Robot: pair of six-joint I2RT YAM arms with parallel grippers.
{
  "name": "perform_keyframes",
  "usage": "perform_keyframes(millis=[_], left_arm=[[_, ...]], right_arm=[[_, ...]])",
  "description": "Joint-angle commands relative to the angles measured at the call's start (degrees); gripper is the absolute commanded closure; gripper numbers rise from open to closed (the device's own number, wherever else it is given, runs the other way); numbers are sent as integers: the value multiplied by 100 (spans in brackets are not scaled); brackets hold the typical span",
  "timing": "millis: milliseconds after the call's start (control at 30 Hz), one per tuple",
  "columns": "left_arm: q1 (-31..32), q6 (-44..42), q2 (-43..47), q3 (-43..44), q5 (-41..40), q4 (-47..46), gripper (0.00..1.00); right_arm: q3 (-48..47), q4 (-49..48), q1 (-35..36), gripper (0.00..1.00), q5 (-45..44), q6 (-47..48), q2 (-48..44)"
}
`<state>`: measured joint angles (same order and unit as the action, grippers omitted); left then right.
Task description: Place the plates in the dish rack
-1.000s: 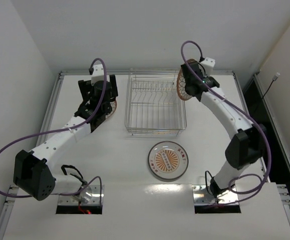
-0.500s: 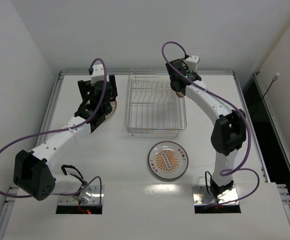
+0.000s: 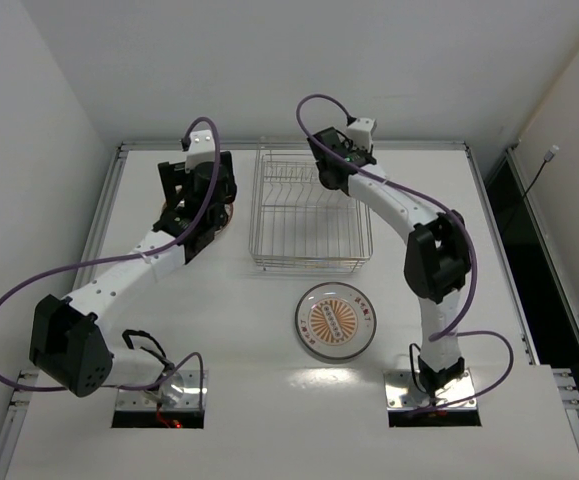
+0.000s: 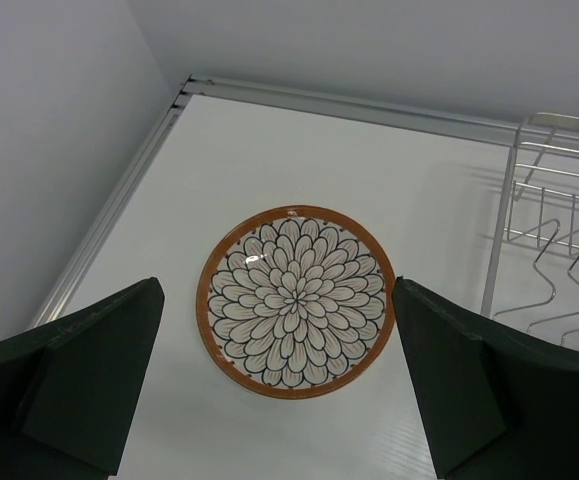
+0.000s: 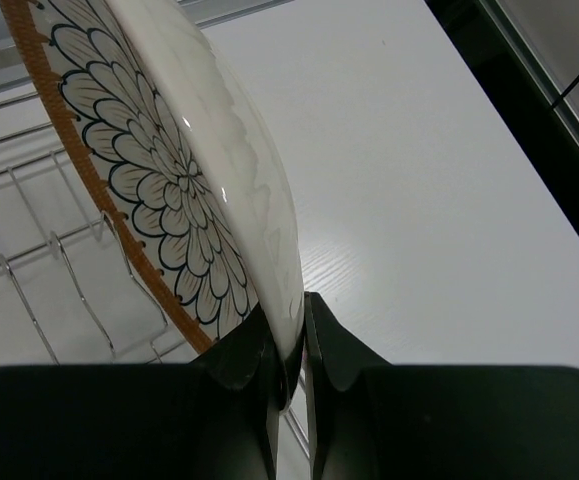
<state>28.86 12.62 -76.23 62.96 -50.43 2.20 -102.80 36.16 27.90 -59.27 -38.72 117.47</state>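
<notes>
Overhead, wrist close-ups; dish rack (image 3: 309, 262) shared

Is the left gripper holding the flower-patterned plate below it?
No, the plate lies flat on the table, and the left gripper is wide open, gripping nothing.

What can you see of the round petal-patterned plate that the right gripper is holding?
The round petal-patterned plate looks like glazed ceramic: a cream face with black-outlined petals, an orange-brown rim band and a glossy white underside. It stands on edge, tilted, its lower rim pinched between the fingers of the right gripper. It hangs over the upright tines of the silver wire dish rack; whether it touches a wire cannot be told.
</notes>
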Motion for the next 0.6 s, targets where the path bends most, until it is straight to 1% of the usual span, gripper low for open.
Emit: perform_keyframes(millis=[0,67,200,333,400,433,467,567], left_arm=[[76,-14,-15,226,-195,-123,0],[76,-14,-15,278,-195,-123,0],[76,-14,-15,278,-195,-70,0],[76,39,-15,331,-195,-18,0],[76,39,-15,331,-195,-18,0],[76,39,-15,331,-195,-18,0],[76,39,-15,331,-195,-18,0],[76,39,-15,331,-248,-18,0]], right_arm=[[-214,434,102,95,-419,-310,83],[-109,767,181,95,-507,-618,83],[453,770,461,95,-621,-1075,-189],[411,874,576,95,-560,-1182,-67],[253,1015,655,91,-560,-1234,126],[200,1016,742,88,-560,-1234,197],[138,1207,821,81,-560,-1304,258],[24,1323,945,76,-473,-1533,434]])
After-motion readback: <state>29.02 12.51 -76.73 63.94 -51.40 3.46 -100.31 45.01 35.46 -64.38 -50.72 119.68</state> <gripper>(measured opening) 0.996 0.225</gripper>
